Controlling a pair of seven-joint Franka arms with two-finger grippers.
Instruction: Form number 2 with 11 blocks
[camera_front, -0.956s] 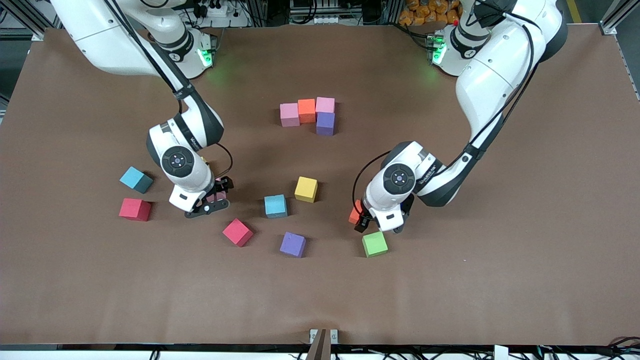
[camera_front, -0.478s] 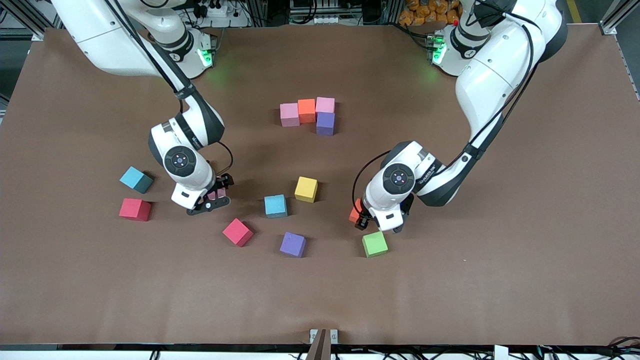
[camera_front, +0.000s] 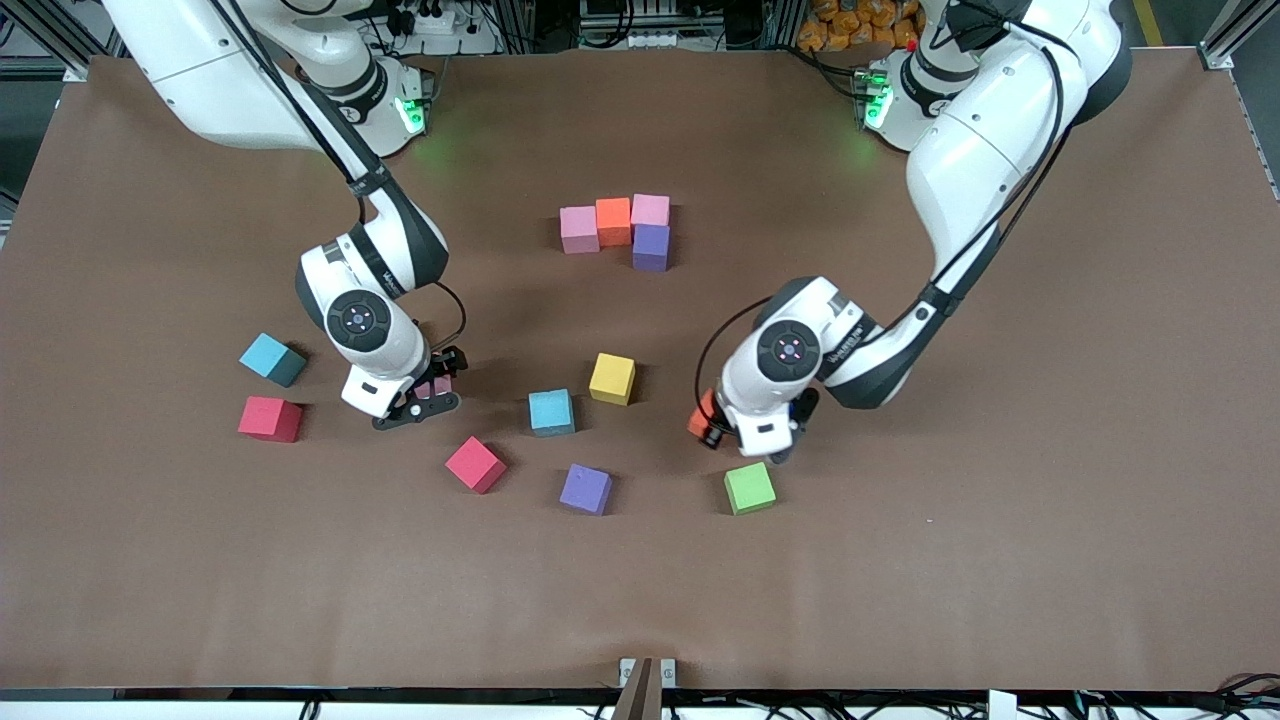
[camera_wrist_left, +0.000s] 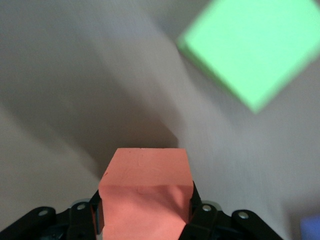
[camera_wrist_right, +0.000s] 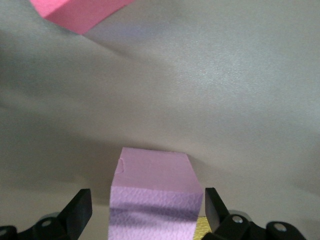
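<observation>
Four blocks lie joined mid-table: pink (camera_front: 578, 228), orange (camera_front: 613, 220), pink (camera_front: 650, 210), and purple (camera_front: 650, 246) below that one. My left gripper (camera_front: 708, 424) (camera_wrist_left: 145, 210) is shut on an orange block (camera_front: 702, 414) (camera_wrist_left: 145, 190), held just above the table beside the green block (camera_front: 749, 487) (camera_wrist_left: 250, 47). My right gripper (camera_front: 432, 388) (camera_wrist_right: 146, 202) is low and open, its fingers on either side of a pink block (camera_front: 436, 386) (camera_wrist_right: 152, 190) with gaps on both sides.
Loose blocks lie on the brown table (camera_front: 1000, 500): light blue (camera_front: 272, 358), red (camera_front: 269, 418), red (camera_front: 475, 464) (camera_wrist_right: 75, 12), light blue (camera_front: 551, 411), yellow (camera_front: 611, 378), purple (camera_front: 585, 488).
The left gripper has shut on the orange block and carried it a little away from the green block. The right gripper has shifted slightly over the pink block and stays open.
</observation>
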